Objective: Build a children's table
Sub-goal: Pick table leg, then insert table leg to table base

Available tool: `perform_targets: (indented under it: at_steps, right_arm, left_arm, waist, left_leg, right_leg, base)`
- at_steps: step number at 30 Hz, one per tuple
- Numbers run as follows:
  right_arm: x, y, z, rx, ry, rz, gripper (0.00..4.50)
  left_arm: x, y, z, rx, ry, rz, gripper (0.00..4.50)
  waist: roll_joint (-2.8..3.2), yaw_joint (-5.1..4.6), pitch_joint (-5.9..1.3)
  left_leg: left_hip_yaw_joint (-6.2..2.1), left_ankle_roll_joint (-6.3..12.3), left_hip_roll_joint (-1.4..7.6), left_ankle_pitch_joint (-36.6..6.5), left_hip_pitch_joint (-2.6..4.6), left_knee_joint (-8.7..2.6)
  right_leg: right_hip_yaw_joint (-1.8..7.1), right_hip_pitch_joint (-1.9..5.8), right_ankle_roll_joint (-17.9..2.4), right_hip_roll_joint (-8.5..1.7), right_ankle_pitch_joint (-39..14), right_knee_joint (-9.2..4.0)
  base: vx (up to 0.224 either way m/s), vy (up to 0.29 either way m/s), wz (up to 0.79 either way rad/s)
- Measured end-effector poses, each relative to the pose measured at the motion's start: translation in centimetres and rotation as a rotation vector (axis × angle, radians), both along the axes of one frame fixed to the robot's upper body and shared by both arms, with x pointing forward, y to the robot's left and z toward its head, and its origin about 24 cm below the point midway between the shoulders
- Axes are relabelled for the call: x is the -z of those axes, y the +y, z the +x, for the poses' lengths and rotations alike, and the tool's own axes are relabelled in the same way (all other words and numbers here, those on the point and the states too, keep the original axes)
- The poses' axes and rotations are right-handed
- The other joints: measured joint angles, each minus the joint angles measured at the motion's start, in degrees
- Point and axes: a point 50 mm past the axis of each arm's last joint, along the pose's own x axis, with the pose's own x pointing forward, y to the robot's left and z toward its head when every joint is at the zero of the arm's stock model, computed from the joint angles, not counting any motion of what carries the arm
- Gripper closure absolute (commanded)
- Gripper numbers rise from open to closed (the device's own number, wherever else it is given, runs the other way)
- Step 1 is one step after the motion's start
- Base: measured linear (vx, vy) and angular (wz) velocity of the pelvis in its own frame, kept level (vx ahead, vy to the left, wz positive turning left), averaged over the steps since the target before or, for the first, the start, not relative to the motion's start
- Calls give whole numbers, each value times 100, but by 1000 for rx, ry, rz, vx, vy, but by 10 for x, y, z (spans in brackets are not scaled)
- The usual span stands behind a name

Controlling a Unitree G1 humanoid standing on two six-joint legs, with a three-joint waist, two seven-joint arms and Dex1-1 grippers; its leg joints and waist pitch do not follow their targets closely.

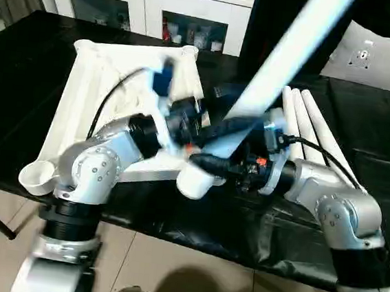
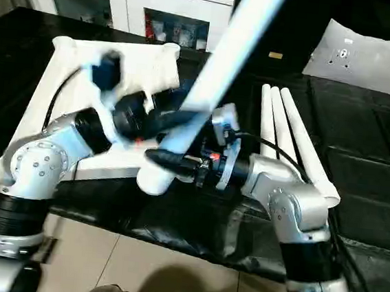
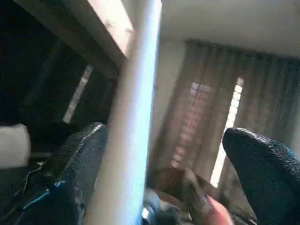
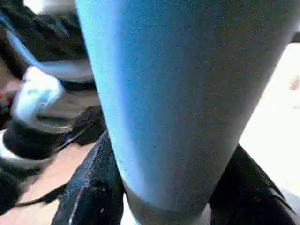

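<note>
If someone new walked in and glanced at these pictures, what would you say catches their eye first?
The long white leg stands out first: it rises diagonally over the middle of the black workbench, its thick end clamped between the fingers of the right gripper. Next is the left gripper, its fingers spread wide with the leg running between them. Behind lie the upturned tabletop on the left and three spare legs on the right.
</note>
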Motion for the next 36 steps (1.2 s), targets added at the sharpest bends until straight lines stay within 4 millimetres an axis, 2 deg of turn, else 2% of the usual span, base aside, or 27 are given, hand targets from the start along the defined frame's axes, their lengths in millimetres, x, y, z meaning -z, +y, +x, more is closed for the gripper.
perform_targets:
  at_steps: [2,4,8,11,15,17,22,24,27,28,32,34,36]
  right_arm:
    - [2,-2,3,88,11,-4,259]
    - [4,-4,5,145,14,-45,259]
    - [10,-8,9,305,-20,-144,259]
    - [14,-10,11,398,-56,-207,259]
    - [17,-1,12,439,-98,-247,259]
    - [17,-2,14,476,-119,-253,259]
    - [16,0,14,502,-142,-246,259]
    - [16,-1,14,495,-141,-247,259]
    - [17,-5,14,488,-145,-256,259]
    - [17,-5,14,485,-145,-256,259]
    - [19,-6,12,482,-140,-260,259]
    - [19,-7,12,481,-139,-264,259]
    - [20,-8,12,477,-139,-266,259]
  left_arm:
    - [2,7,6,-109,10,42,0]
    - [8,17,12,-233,12,158,0]
    - [41,48,20,-485,34,502,0]
    - [60,59,16,-522,47,632,0]
    - [82,70,12,-501,-56,904,0]
    - [97,74,10,-477,-48,965,0]
    - [118,79,8,-375,-35,1029,0]
    - [124,84,10,-337,-31,1055,30]
    - [128,88,15,-302,-18,1084,40]
    - [129,88,17,-284,-19,1093,64]
    - [134,88,22,-218,-15,1106,82]
    - [138,85,24,-195,-10,1111,118]
    - [141,81,27,-176,-7,1120,124]
  waist:
    - [11,-21,-5]
    - [20,-40,-11]
    - [26,-96,-15]
    - [26,-117,-15]
    - [25,-148,-15]
    - [25,-153,-15]
    - [15,-162,-12]
    - [19,-162,-10]
    - [20,-165,-9]
    - [20,-168,-9]
    - [22,-188,-8]
    - [24,-185,-7]
    - [26,-185,-5]
  left_leg:
    - [0,-3,4,1,5,0]
    - [-1,-6,7,3,7,-1]
    - [-1,-11,11,4,3,-6]
    - [-1,-12,11,3,-5,-6]
    - [0,-12,11,3,1,-7]
    - [0,-13,11,5,1,-7]
    - [1,-14,11,5,-2,-8]
    - [1,-14,11,5,-2,-10]
    - [2,-14,11,5,-1,-12]
    - [2,-14,11,5,-1,-14]
    - [5,-15,11,5,-1,-24]
    - [6,-14,11,5,-1,-27]
    - [6,-14,11,5,-1,-29]
  right_leg:
    - [0,2,2,3,1,0]
    - [0,3,6,6,2,0]
    - [0,-3,20,10,1,-1]
    - [-1,-7,20,9,1,-5]
    - [2,-7,20,9,1,-3]
    - [3,-8,21,9,1,-2]
    - [5,-10,22,9,2,-4]
    - [4,-11,22,9,2,-4]
    - [5,-12,21,9,2,-3]
    - [6,-13,21,9,2,-4]
    - [7,-15,21,9,3,-6]
    - [7,-17,21,9,3,-8]
    - [6,-17,21,9,3,-10]
  base:
    - [0,0,0]
    - [0,0,0]
    - [0,0,0]
    - [0,0,0]
    - [0,0,0]
    - [0,0,0]
    - [0,0,0]
    - [0,0,0]
    - [0,0,0]
    - [0,0,0]
    - [0,0,0]
    - [0,0,0]
    - [0,0,0]
